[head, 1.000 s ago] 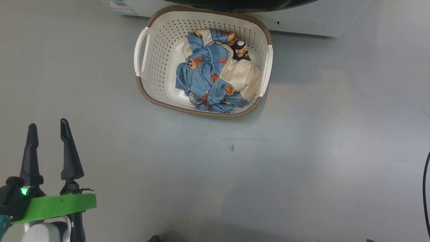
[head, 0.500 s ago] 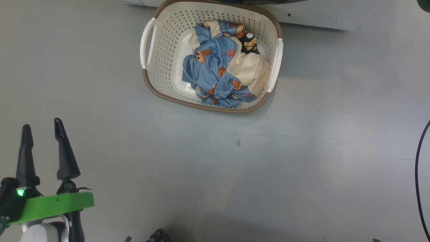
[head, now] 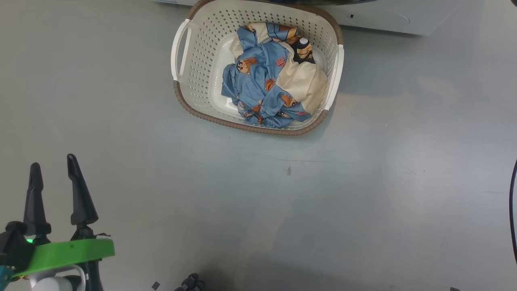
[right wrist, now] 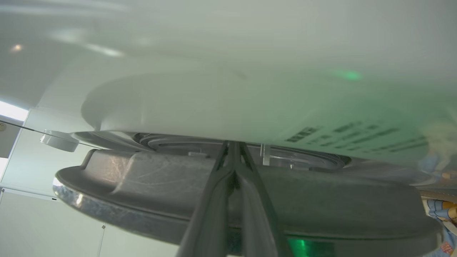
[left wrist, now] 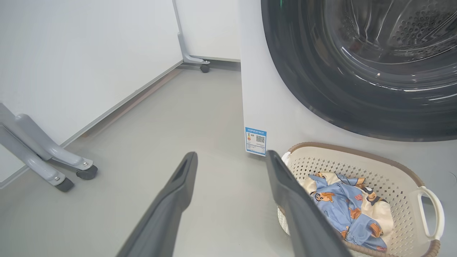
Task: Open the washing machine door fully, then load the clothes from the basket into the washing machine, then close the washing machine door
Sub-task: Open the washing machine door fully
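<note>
The cream basket [head: 183, 95] with a brown rim stands on the grey floor against the foot of the white washing machine [head: 387, 20]. The blue and cream bear-print clothes [head: 270, 79] lie bunched inside it. My left gripper [head: 53, 161] hangs open at the lower left, well short of the basket, with nothing between its fingers. In the left wrist view, the left gripper [left wrist: 231, 154] points at the machine's corner with the blue sticker [left wrist: 255, 141]. The glossy black washing machine door [left wrist: 307, 71] is above the basket [left wrist: 357, 151]. My right gripper [right wrist: 234, 146] is shut, its tips in the gap between the white machine front [right wrist: 250, 89] and the door's grey edge [right wrist: 142, 185].
White panels on grey wheeled feet [left wrist: 53, 171] stand to the left of the machine, with another caster [left wrist: 204, 67] further back. A black cable [head: 513, 210] curves along the head view's right edge. Open grey floor [head: 282, 202] lies in front of the basket.
The head camera has shifted, so the basket sits a little further right in the picture. The basket, the clothes and my open left gripper stand as before.
</note>
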### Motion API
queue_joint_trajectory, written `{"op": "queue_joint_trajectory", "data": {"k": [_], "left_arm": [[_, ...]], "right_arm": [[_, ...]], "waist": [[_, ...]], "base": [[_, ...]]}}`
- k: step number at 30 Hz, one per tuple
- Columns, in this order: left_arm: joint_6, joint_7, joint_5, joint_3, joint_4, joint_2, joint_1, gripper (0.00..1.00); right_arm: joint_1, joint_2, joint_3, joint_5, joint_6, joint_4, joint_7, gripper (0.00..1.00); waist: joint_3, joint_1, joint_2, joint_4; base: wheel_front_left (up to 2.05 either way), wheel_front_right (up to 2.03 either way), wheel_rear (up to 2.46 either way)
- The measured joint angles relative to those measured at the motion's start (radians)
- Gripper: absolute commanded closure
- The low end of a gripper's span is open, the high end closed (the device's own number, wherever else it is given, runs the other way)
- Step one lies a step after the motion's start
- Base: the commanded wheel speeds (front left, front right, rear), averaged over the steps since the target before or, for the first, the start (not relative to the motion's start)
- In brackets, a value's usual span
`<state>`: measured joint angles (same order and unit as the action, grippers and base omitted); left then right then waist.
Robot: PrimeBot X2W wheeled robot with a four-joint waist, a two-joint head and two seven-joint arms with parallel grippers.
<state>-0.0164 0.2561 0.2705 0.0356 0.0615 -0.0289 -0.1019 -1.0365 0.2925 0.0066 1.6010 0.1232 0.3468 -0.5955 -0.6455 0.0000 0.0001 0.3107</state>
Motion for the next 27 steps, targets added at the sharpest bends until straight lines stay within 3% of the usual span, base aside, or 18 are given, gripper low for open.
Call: {"op": "queue_joint_trajectory", "data": {"k": [14, 27], "left_arm": [[-0.013, 0.0, 0.0, 0.0, -0.004, 0.0, 0.001, 0.0], [-0.028, 0.0, 0.0, 0.039, 0.0, 0.0, 0.002, 0.0]], "right_arm": [[-0.003, 0.006, 0.033, -0.001, -0.001, -0.019, -0.049, 1.0], [0.02, -0.054, 0.138, -0.001, 0.0, -0.083, -0.133, 1.0]], "waist": [[0.011, 0.0, 0.0, -0.001], [0.031, 0.0, 0.0, -0.046]], "base": [[0.0, 0.0, 0.0], [0.0, 0.0, 0.0]]}}
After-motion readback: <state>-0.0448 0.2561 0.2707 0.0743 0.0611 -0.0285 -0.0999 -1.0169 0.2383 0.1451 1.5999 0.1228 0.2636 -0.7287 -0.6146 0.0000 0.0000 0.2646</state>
